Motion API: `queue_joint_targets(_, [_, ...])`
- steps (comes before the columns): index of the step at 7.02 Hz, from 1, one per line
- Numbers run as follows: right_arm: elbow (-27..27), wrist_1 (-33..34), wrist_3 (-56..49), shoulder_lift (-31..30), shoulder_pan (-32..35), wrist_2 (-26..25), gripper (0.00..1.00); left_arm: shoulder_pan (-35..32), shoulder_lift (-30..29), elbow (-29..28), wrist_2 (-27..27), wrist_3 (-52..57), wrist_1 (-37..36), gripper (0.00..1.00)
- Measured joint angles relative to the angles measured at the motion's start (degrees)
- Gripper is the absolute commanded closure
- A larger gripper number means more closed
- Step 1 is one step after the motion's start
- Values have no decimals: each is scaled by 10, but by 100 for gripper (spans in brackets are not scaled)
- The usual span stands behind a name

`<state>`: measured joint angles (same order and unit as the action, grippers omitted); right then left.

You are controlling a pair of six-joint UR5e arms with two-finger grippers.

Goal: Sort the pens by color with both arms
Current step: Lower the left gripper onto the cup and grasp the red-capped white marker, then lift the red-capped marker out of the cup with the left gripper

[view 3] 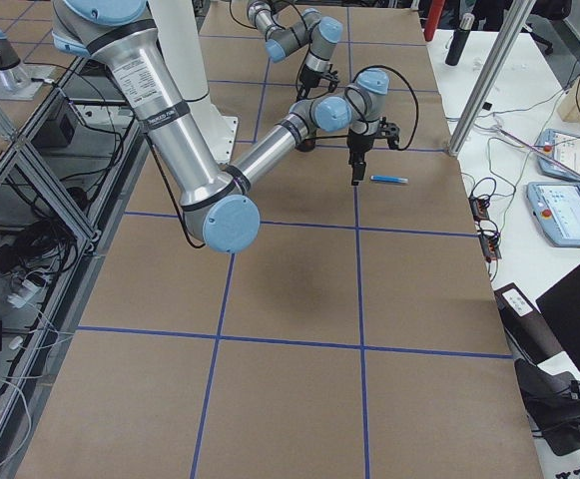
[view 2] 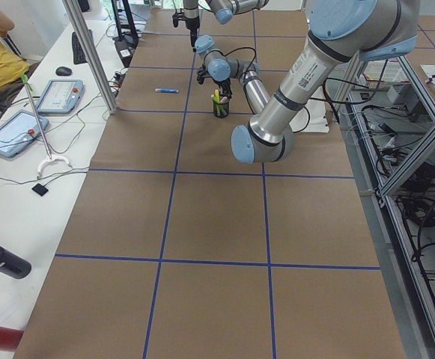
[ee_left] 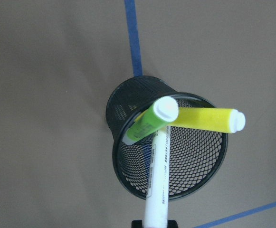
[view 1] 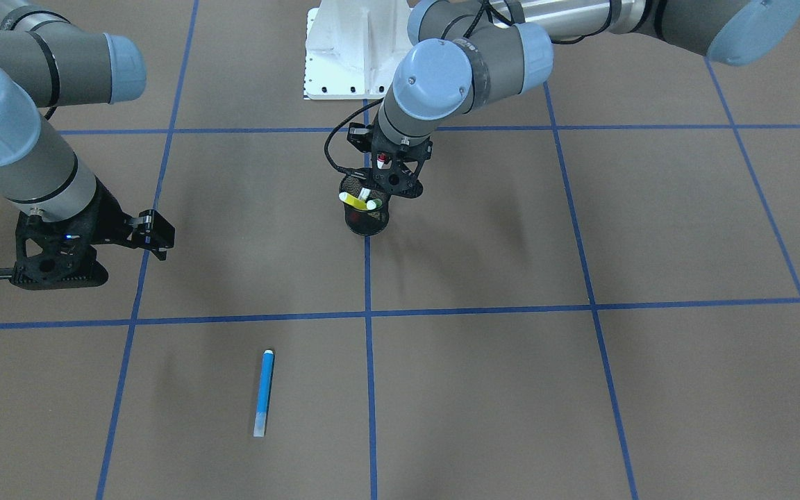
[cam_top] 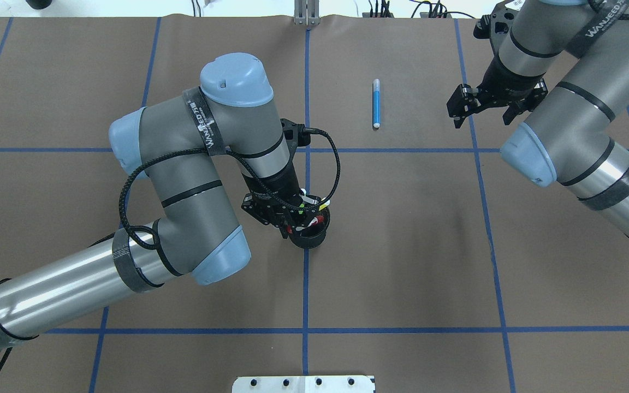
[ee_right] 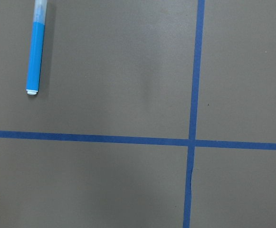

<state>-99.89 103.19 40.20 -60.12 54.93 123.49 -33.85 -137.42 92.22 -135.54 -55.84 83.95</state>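
Observation:
My left gripper [cam_top: 299, 216] hangs over the black mesh cup [cam_top: 310, 238] at the table's middle. It is shut on the white-barrelled pen [ee_left: 157, 190], whose lower part reaches into the cup [ee_left: 128, 102]; its red end [view 1: 382, 159] shows between the fingers. The light green pen [ee_left: 149, 121] and the yellow pen [ee_left: 204, 118] lean in the cup. The blue pen [cam_top: 376, 103] lies flat on the table, also in the right wrist view [ee_right: 36, 47]. My right gripper [cam_top: 485, 113] hovers open and empty to the side of it.
Blue tape lines [view 1: 368, 312] divide the brown table into squares. The white base pedestal [view 1: 344, 55] stands at the robot's edge. A side desk with tablets [view 2: 60, 95] and cables runs along the table's far side.

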Motion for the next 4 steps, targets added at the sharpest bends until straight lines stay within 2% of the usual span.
queue_joint_targets(4, [-1, -1, 0, 1, 0, 0, 1, -8, 25, 92, -5, -7, -5, 89])
